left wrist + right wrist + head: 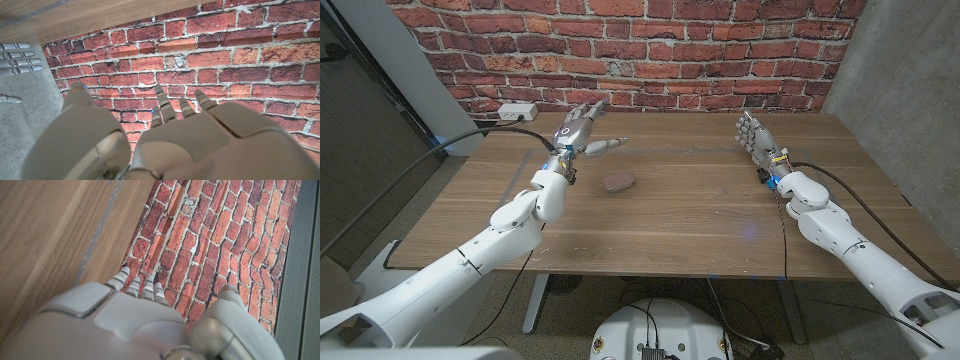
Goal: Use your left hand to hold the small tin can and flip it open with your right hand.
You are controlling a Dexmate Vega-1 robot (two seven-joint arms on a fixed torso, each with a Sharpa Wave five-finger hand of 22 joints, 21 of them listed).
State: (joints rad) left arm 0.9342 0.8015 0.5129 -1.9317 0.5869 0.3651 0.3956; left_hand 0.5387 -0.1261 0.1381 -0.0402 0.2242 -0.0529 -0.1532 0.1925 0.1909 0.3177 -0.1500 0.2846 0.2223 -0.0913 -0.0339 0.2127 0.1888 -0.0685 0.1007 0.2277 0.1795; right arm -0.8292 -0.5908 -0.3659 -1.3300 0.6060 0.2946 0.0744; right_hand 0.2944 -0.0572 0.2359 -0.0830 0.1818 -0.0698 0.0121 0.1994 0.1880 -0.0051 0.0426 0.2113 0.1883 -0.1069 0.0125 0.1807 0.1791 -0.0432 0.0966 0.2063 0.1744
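The small tin can (617, 182), dark and flat with no readable label, lies on the wooden table (680, 215) left of centre. The left hand (578, 131) hovers just beyond it, fingers spread, holding nothing. Far right, the right hand (753, 134) is likewise released.

We see bare wooden table (700, 215) between our left hand (578, 130) and right hand (754, 133); only the small tin can (617, 182) sits there, near the left hand. A brick wall (650, 50) closes the far side.
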